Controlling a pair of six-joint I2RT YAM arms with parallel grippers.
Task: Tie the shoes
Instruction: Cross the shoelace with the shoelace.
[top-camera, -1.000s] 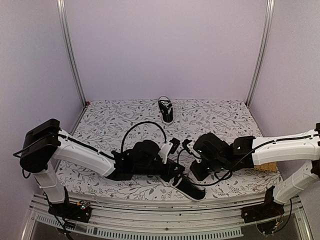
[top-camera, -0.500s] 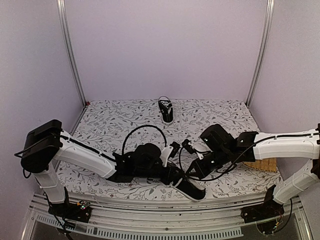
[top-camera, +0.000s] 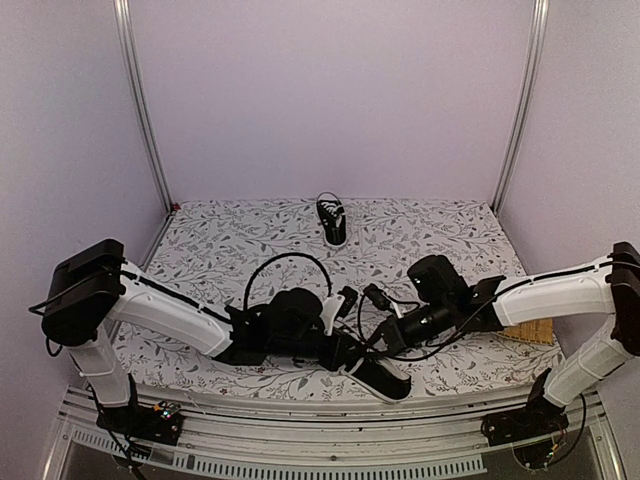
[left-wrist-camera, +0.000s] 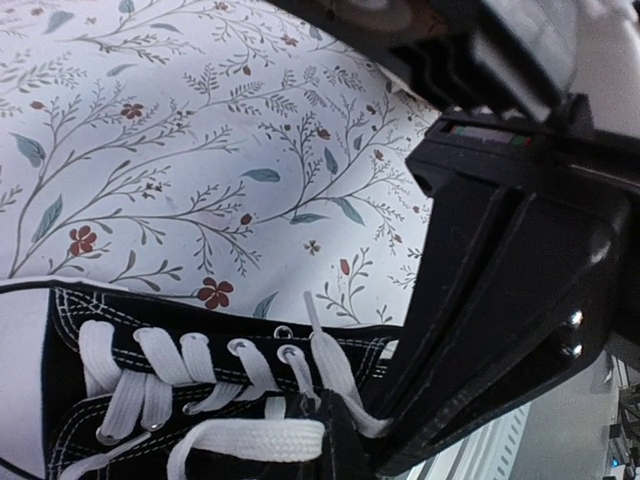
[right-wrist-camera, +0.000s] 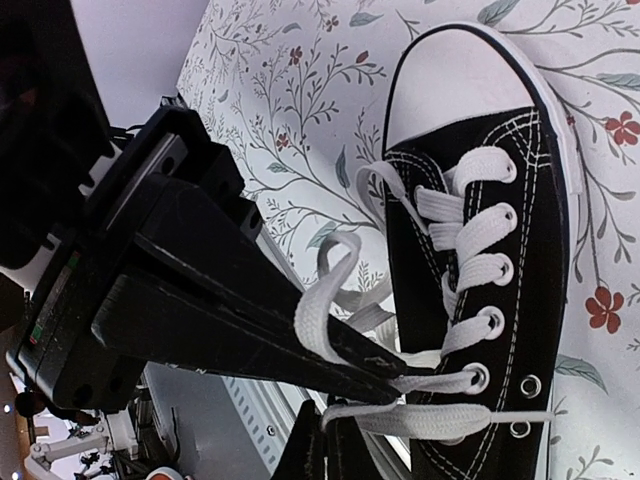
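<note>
Both arms are bent in over the near shoe (top-camera: 378, 378), which lies slantwise on the tabletop (top-camera: 230, 240) just inside its front edge, right under the two wrists. The coming move turns on the top of the lacing. In the right wrist view the shoe's long axis runs straight away from the right fingers (right-wrist-camera: 312, 455), with the white toe cap at the far end and the collar and top eyelets just beside them. From the left fingers (left-wrist-camera: 338, 445) the rows of laces (right-wrist-camera: 470, 290) run off to one side toward the toe.

The left fingers look pinched shut on a flat strand of lace that runs straight into them. The right fingers also look closed on a strand coming off the top eyelets, though only their tips show. Neither arm is nearer, as both are at the shoe's throat, close to touching one another.

That closeness is what stands in the way, to my eye. The left gripper's black body fills the side of the right wrist view, and a loose loop of lace lies across it, so crossing or pulling the strands could snag there.

The other shoe (top-camera: 332, 221) stands well apart at the far back, beyond both sets of fingers.
</note>
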